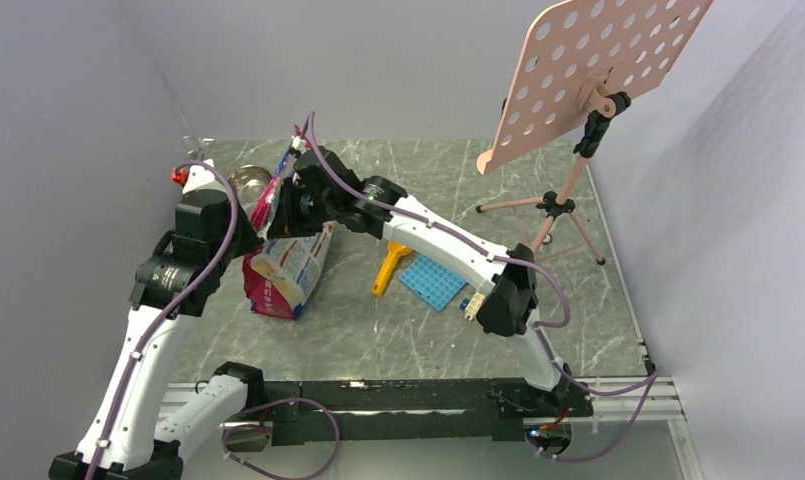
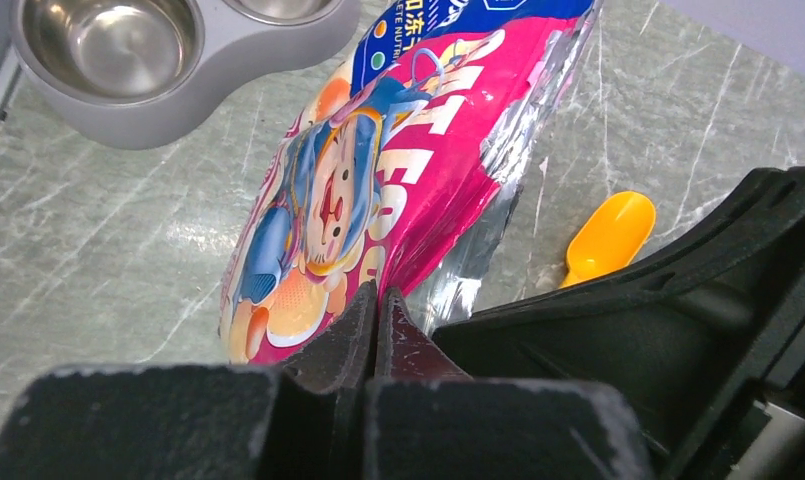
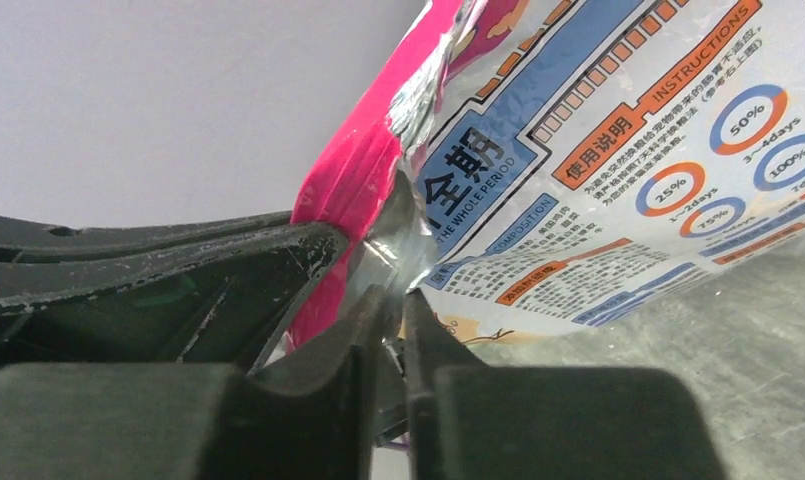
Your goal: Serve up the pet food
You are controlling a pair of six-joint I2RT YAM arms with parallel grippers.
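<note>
Marbled table [image 1: 598, 330]; both end effectors [image 2: 378, 305] [image 3: 398, 310] pinch pouch [image 1: 288, 265].

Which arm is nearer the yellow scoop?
Right. Its forearm passes close by the scoop; the left arm stands on the far side of the pouch from it.

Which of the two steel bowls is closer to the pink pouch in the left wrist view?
The bowl cropped by the top edge, beside the pouch; the fully visible bowl sits farther left in the grey stand.
</note>
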